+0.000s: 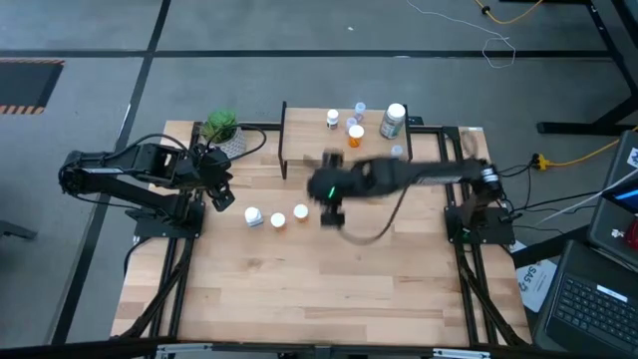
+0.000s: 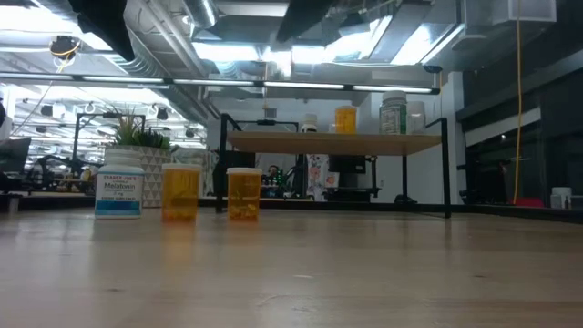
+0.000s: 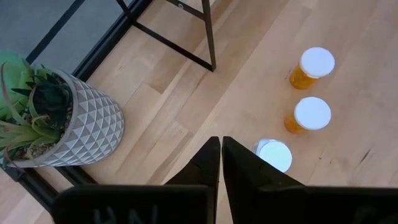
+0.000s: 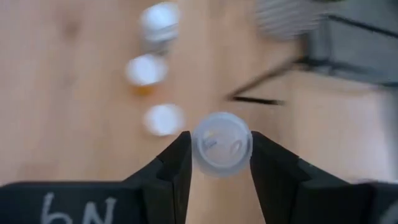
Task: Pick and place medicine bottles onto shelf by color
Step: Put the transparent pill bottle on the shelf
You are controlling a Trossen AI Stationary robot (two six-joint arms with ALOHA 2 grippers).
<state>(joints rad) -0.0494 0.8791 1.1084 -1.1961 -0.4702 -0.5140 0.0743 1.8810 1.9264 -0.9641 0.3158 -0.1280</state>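
My right gripper (image 1: 330,205) hangs over the table's middle, in front of the shelf (image 1: 299,140), shut on a small clear bottle (image 4: 221,149). Three bottles stand on the table to its left: a white one (image 1: 253,215) and two orange ones (image 1: 278,220) (image 1: 301,212). They also show in the low view, the white one (image 2: 119,189) and the two orange ones (image 2: 180,191) (image 2: 243,193). Several bottles stand on the shelf (image 2: 337,143), among them an orange one (image 2: 345,119) and a greenish one (image 2: 393,114). My left gripper (image 3: 221,155) is shut and empty beside the plant (image 3: 56,118). My right gripper pinches the small clear bottle between its two fingers, one finger (image 4: 177,162) on each side of its round body (image 4: 202,149). The fingers point down from above. The bottle's top faces the camera, and the table shows blurred well below it.
A green plant in a white patterned pot (image 1: 223,132) stands at the far left, by the shelf's left end. The shelf's black legs (image 3: 208,37) stand close to my left gripper. The near half of the table (image 1: 319,289) is bare wood.
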